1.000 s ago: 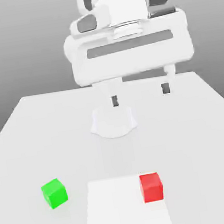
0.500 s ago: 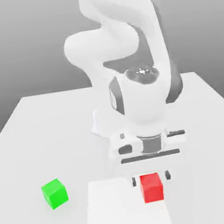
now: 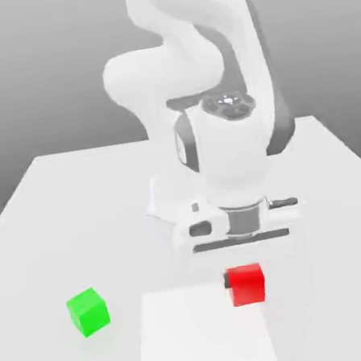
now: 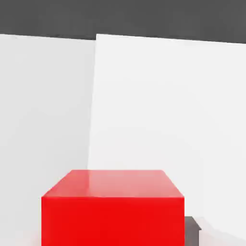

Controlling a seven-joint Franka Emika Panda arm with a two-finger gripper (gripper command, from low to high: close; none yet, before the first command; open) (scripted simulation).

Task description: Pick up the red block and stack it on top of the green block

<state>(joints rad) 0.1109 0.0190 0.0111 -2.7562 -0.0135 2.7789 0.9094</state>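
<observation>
Two fingers of gripper [image 3: 247, 285] pinch red block [image 3: 247, 284] low above table [image 3: 74, 208], lifted a little; green block [image 3: 88, 311] waits well apart as stacking base.

The arm [image 3: 193, 76] is glossy white, made of thick rounded segments with dark grey parts at the joints. Its hand [image 3: 238, 228] is a wide white bar with a grey slot, and one dark finger tip [image 4: 192, 229].

Red block [image 3: 247, 284] matte; table [image 3: 75, 216] smooth, matte.
</observation>
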